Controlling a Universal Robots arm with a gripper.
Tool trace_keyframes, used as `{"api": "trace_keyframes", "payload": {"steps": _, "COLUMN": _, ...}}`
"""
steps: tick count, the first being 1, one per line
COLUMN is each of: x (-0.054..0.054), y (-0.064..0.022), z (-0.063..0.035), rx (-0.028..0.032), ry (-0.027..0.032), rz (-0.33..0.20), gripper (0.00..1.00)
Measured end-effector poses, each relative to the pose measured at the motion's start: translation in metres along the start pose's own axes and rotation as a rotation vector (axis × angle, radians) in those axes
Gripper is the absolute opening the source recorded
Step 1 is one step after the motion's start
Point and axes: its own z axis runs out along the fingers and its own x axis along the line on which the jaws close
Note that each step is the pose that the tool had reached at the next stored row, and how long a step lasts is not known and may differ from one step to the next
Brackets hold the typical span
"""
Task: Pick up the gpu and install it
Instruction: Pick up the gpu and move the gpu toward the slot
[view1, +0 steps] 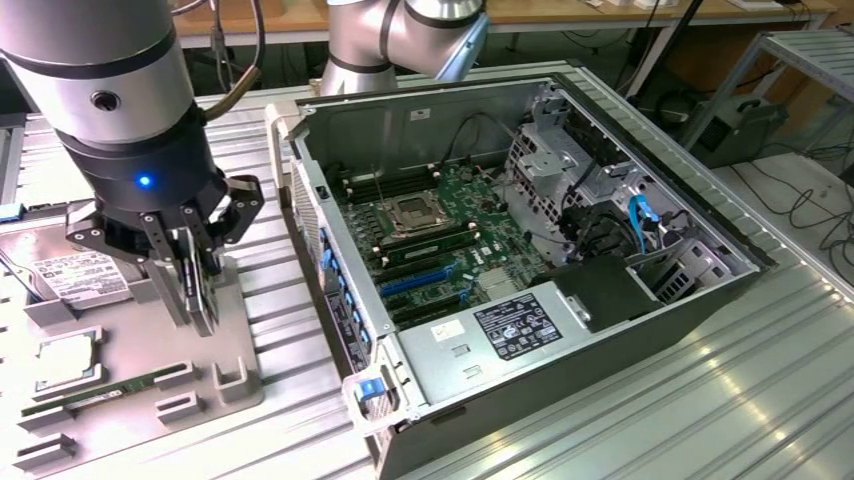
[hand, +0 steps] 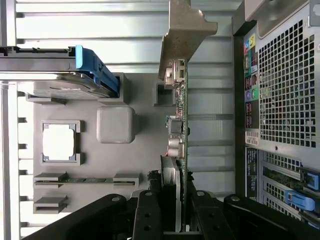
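While narrowed to a slim gap, clamps with the gripper (view1: 196, 318) on the gpu (view1: 203, 300), one finger against each face, card held on edge and upright. Hangs with it over the grey fixture tray (view1: 254, 345) at the exterior view's left, beside the open computer case (view1: 534, 250) and apart from it. Cannot tell whether the card's lower edge touches the tray. From the wrist, looks straight down the thin dark board to the silver bracket (hand: 184, 35) at the far end, which reaches out past the tray's edge over the ribbed metal table (hand: 100, 30). Elsewhere on the tray, well clear of the card: hard drive (view1: 74, 275) with a white label, processor chip (view1: 60, 360) in a square pocket, green memory stick (view1: 120, 385) lying in its holders.
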Motion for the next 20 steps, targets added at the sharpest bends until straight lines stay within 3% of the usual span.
{"api": "trace_keyframes", "payload": {"steps": 16, "x": 0.0, "y": 0.0013, "z": -0.0185, "rx": -0.0001, "ry": -0.0001, "rz": 0.0, "gripper": 0.27}}
{"api": "trace_keyframes", "payload": {"steps": 20, "x": -0.001, "y": 0.002, "z": -0.0275, "rx": -0.0001, "ry": -0.0001, "rz": 0.0, "gripper": 0.27}}
